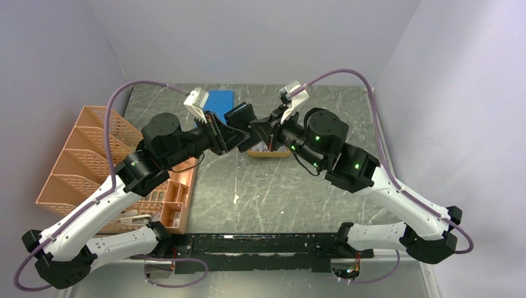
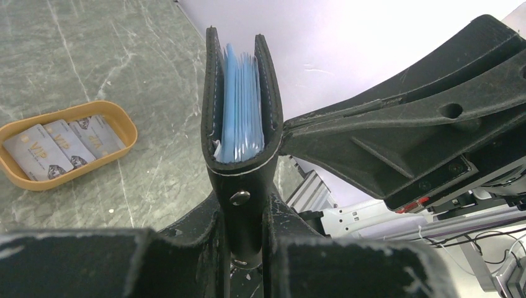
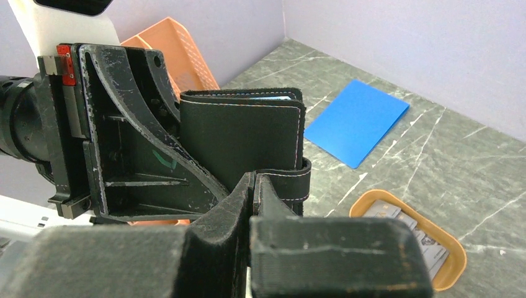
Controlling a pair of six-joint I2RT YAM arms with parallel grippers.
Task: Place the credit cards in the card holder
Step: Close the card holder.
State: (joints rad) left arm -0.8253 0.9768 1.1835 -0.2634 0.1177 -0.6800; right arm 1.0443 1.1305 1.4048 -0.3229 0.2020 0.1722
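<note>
Top view: both arms reach inward and meet mid-air over the rear-centre of the table (image 1: 279, 192). Left gripper (image 1: 228, 138) and right gripper (image 1: 259, 131) converge on the card holder (image 1: 240, 115), which is held off the surface. Can't tell the finger gaps from here. This view alone shows the full orange mesh rack (image 1: 87, 155) at left. The orange tray (image 1: 270, 153) is mostly hidden under the right wrist, with the blue sheet (image 1: 221, 99) behind.

Left wrist: card holder edge-on, upright, spine down, snap stud facing the camera. The left fingers are narrow, clamped on both sides of the spine end. The covers are slightly parted at the top, with bluish pocket sleeves bunched between them. Only this view makes the credit cards (image 2: 56, 146) readable: three pale grey ones side by side in the tray, well apart from the holder.

Right wrist: broad black cover side-on, white stitching. The right fingers are close together, pinching the strap tab at the lower corner. The left gripper is just beside it, at left.
</note>
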